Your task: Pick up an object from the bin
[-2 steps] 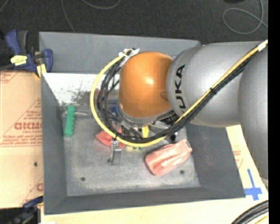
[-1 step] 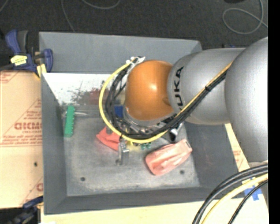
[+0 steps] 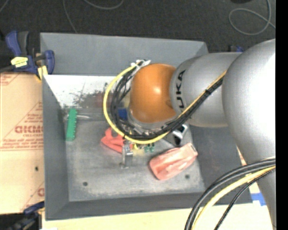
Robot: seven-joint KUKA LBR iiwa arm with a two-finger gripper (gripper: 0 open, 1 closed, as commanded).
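Grey metal is walling the bin (image 3: pixel 55 143) you are working in. In the camera view the gripper (image 3: pixel 126 155) is hanging low over the bin floor near its middle, just beneath the arm's orange cover (image 3: pixel 151 94).

A coral-pink curved piece (image 3: pixel 111 142) is lying just beside the gripper, toward the view's left. A paler pink wrapped lump (image 3: pixel 173 162) is lying on the other side, near but apart. A green ridged bar (image 3: pixel 71 124) is resting well apart from both, by the left wall.

Judging by position, the coral piece is the likeliest pick. You are probably needing to centre over its thickest part before closing, because a grasp on its edge is likely to tip or skid it across the smooth floor. If you are choosing the wrapped lump instead, take it across its narrow side, since the wrapping looks soft and may be slipping under pressure.

Much is being hidden from you:
- The orange cover and the yellow cable loops (image 3: pixel 110 116) are masking most of the gripper, so you cannot tell whether it is open or closed.
- You also cannot tell whether it is touching the coral piece.
- A small white-and-black thing (image 3: pixel 178 133) is peeking out from under the arm, too covered to name.
- The arm is covering the right part of the bin.
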